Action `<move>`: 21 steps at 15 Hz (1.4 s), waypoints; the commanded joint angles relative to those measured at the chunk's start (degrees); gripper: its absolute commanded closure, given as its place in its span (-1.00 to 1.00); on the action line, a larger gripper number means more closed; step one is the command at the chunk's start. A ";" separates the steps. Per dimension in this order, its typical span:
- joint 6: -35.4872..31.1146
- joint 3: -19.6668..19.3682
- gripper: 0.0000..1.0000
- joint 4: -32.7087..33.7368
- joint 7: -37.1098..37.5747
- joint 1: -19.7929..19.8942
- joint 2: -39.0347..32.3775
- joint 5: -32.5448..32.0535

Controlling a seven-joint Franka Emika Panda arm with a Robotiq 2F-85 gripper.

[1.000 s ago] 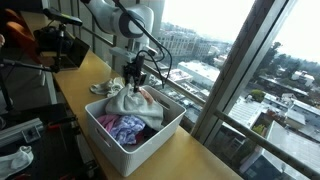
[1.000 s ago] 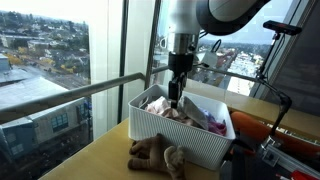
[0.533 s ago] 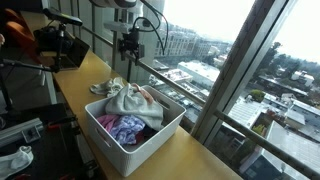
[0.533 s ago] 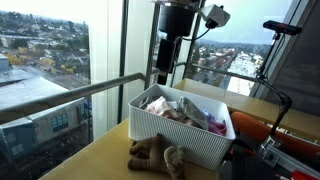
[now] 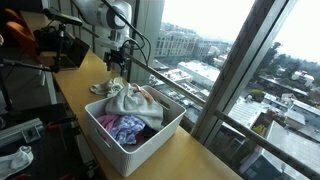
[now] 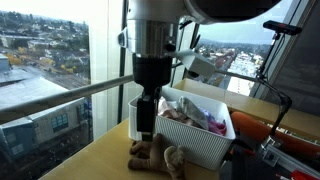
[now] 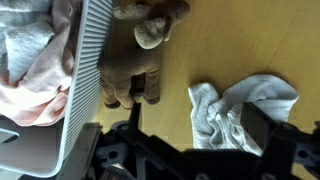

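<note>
My gripper (image 5: pixel 116 67) (image 6: pixel 146 127) hangs open over the wooden table, just outside the white ribbed basket (image 5: pixel 152 141) (image 6: pixel 190 146). Nothing is between its fingers. In the wrist view the gripper (image 7: pixel 200 130) enters from the bottom, and a crumpled white cloth (image 7: pixel 240 108) lies on the table below, mostly under the right finger (image 7: pixel 266 128). A brown stuffed toy (image 7: pixel 138 62) (image 6: pixel 155 154) lies against the basket wall (image 7: pixel 86 70). The basket holds a pale grey cloth (image 5: pixel 126 101), a pink one (image 7: pixel 35 95) and a purple one (image 5: pixel 125 127). The white cloth (image 5: pixel 100 88) also shows in an exterior view.
A tall window with a metal rail (image 6: pixel 70 92) runs along the table's far side. Black camera gear (image 5: pixel 58 45) stands on the table beyond the gripper. An orange chair (image 6: pixel 275 128) sits past the basket. The table's edge (image 5: pixel 75 115) is close to the basket.
The gripper opened over the clothes in the basket, rose out of it, then moved sideways and came down over the table by the stuffed toy and white cloth.
</note>
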State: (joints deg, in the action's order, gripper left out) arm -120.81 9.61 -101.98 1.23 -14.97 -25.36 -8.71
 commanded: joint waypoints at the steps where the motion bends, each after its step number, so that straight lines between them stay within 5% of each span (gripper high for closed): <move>1: 0.10 -0.34 -1.00 2.51 -1.32 0.23 -4.29 0.22; 21: 0.13 -1.68 -1.00 1.63 -0.98 1.18 -14.65 0.16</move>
State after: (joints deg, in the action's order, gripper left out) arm -120.83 8.61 -101.00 0.99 -13.57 -38.65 -8.63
